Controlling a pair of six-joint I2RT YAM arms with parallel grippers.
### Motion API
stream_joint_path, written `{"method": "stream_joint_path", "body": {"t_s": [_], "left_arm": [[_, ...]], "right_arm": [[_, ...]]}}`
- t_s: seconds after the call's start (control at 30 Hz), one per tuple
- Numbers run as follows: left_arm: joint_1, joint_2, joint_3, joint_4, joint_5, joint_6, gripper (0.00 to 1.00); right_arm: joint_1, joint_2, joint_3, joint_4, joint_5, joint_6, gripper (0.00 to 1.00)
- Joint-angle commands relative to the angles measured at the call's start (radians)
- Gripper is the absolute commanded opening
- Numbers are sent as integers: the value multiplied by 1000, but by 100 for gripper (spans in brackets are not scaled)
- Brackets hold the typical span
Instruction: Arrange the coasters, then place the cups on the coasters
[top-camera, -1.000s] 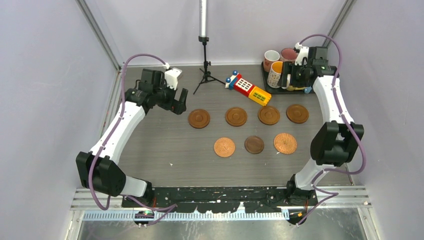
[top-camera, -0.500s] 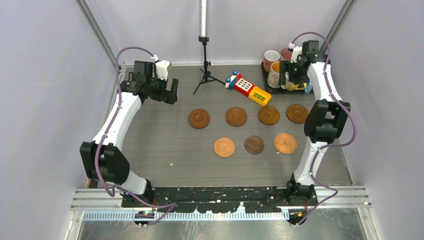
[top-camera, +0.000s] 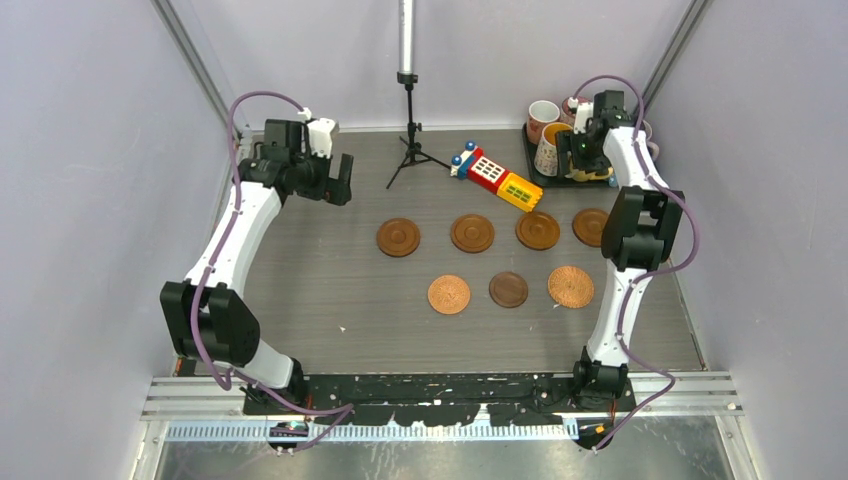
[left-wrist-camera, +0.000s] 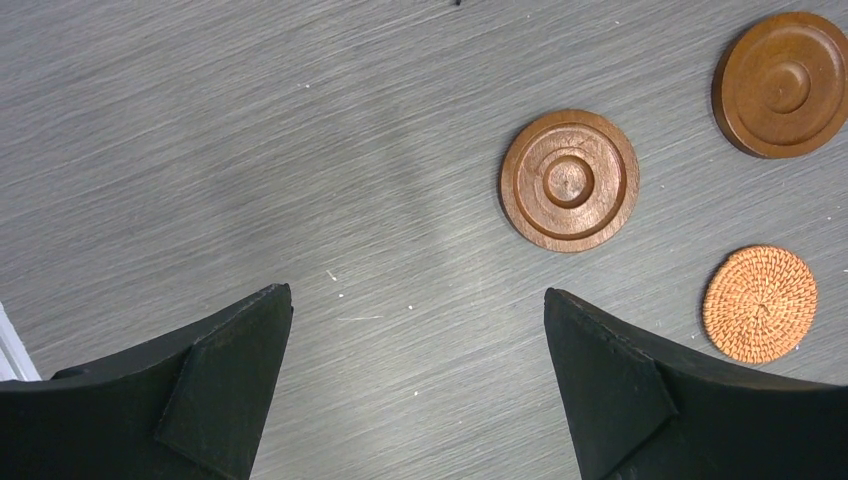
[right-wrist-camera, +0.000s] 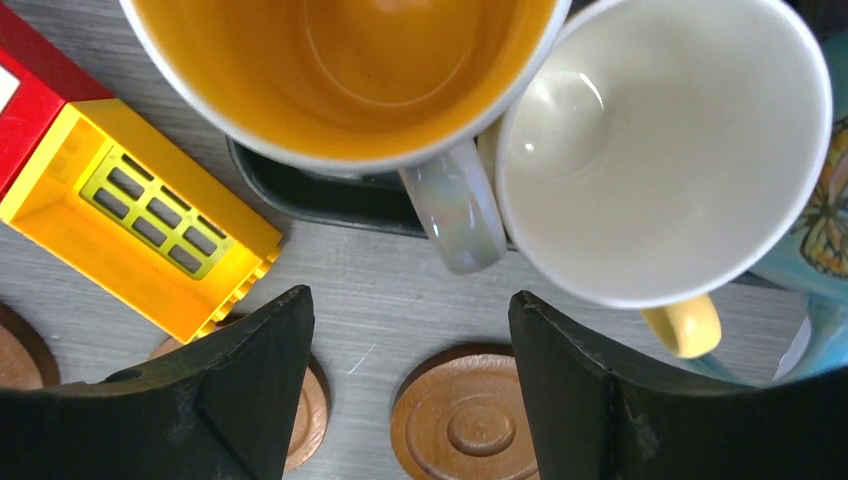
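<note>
Right pincer (right-wrist-camera: 408, 300) gapes empty, apparently just above the cups (right-wrist-camera: 350, 60); left pincer (left-wrist-camera: 417, 292) gapes empty near coasters (left-wrist-camera: 569, 180).

Seven coasters (top-camera: 472, 233) in two rows, cups (top-camera: 543, 118) on black tray (top-camera: 528, 158), right claw (top-camera: 583, 152) above them

The top camera overlooks the whole bench (top-camera: 330, 285) from high above its near edge. Both wrist cameras face down at close range. All three show coasters (top-camera: 471, 233).
</note>
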Motion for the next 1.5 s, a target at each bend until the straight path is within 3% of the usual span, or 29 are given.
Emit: {"method": "stream_joint_path", "body": {"t_s": [0.0,0.43,0.8,1.47], "left_arm": [[8,3,44,-4,4,-4,100],[10,19,59,-7,10,-4,100],[11,34,75,-11,16,-11,100],[11,74,118,-36,11,-7,100]], "right_arm": [[-2,4,56,83,5,-43,76],[1,38,81,113,-86,-102,74],[7,7,56,51,-145,-170,50],[23,156,189,78,-59,-164,49]]}}
